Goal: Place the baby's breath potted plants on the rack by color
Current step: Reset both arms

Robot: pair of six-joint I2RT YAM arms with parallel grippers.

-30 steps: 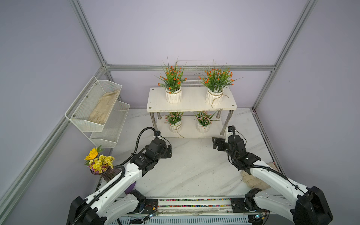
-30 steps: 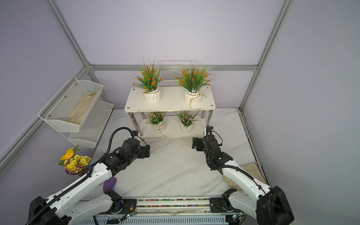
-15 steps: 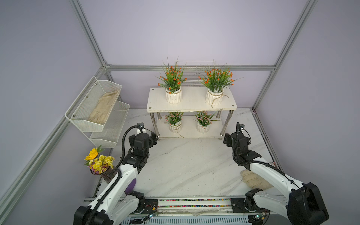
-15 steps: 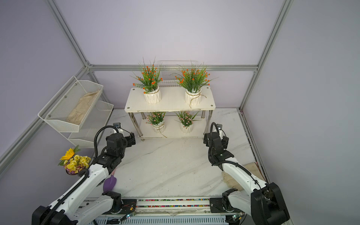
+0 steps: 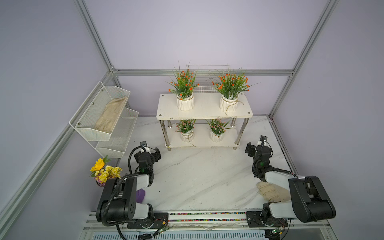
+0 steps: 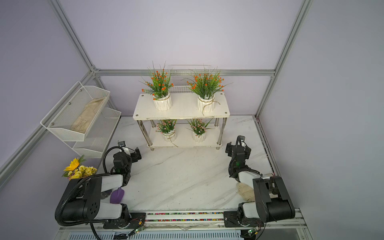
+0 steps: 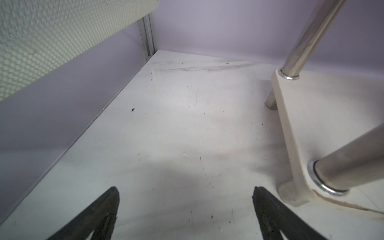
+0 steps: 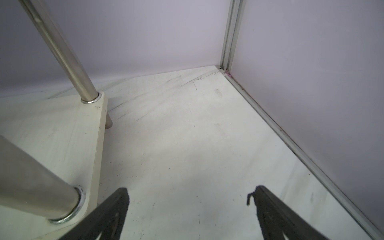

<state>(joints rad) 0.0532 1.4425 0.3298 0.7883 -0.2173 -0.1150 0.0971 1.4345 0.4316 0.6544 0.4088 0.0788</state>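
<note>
Left end effector and right end effector released; rack holds orange plants over pink plants.

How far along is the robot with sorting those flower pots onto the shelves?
Done, it seems: the two orange-flowered pots stand on the top shelf, the two pink-flowered pots on the bottom shelf. In hand: nothing; the left hand and right hand are open and empty, over the table beside the rack. Left: apparently nothing; no pot stands off the rack.
</note>
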